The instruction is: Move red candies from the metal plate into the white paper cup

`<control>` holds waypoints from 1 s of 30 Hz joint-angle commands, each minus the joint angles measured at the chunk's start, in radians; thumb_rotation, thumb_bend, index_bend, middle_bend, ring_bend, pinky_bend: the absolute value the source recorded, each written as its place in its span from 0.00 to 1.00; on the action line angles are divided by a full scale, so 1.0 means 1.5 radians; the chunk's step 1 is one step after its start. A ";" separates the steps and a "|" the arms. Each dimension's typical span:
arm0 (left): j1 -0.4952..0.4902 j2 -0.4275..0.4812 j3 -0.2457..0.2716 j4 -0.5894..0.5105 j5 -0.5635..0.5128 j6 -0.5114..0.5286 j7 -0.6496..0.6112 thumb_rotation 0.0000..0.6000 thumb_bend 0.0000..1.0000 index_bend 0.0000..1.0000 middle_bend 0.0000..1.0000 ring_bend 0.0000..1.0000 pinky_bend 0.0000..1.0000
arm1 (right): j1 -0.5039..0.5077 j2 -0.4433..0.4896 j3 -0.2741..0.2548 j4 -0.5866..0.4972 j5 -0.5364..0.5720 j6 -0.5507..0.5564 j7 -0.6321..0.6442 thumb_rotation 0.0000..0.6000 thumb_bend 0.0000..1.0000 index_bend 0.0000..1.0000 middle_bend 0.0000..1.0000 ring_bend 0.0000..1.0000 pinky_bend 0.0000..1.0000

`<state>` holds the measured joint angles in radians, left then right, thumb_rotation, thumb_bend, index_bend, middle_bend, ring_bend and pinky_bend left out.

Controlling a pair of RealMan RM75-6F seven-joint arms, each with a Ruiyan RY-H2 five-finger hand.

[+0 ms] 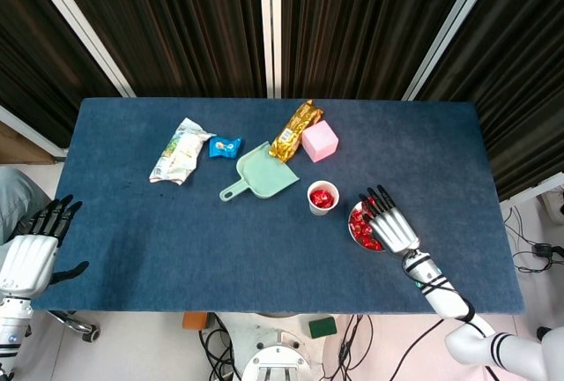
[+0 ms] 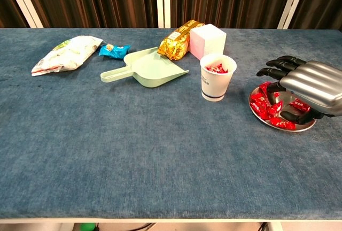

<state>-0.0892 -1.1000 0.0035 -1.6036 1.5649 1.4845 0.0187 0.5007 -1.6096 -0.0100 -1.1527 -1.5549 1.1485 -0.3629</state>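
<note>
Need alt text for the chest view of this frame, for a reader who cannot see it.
The robot's right hand is down, fingers closing around a candy, on a metal plate of red candies at the right of a blue table. A white paper cup holding red candies stands left of the plate; a green dustpan and snack packets lie behind.
</note>
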 commanded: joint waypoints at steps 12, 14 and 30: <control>-0.002 0.000 0.000 -0.001 0.000 -0.004 0.002 1.00 0.10 0.07 0.03 0.00 0.15 | 0.001 0.044 0.035 -0.063 -0.022 0.066 0.005 1.00 0.48 0.72 0.11 0.00 0.00; -0.002 -0.001 0.001 -0.002 0.001 -0.004 0.003 1.00 0.10 0.07 0.03 0.00 0.15 | 0.007 0.054 0.050 -0.084 -0.022 0.074 0.002 1.00 0.48 0.73 0.11 0.00 0.00; 0.002 0.001 -0.001 0.000 0.002 0.006 -0.002 1.00 0.10 0.07 0.03 0.00 0.15 | 0.091 -0.003 0.126 -0.120 0.027 0.011 -0.122 1.00 0.48 0.71 0.12 0.00 0.00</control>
<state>-0.0871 -1.0991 0.0029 -1.6045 1.5687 1.4928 0.0166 0.6304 -1.6058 0.1740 -1.3396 -1.5201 1.1711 -0.5386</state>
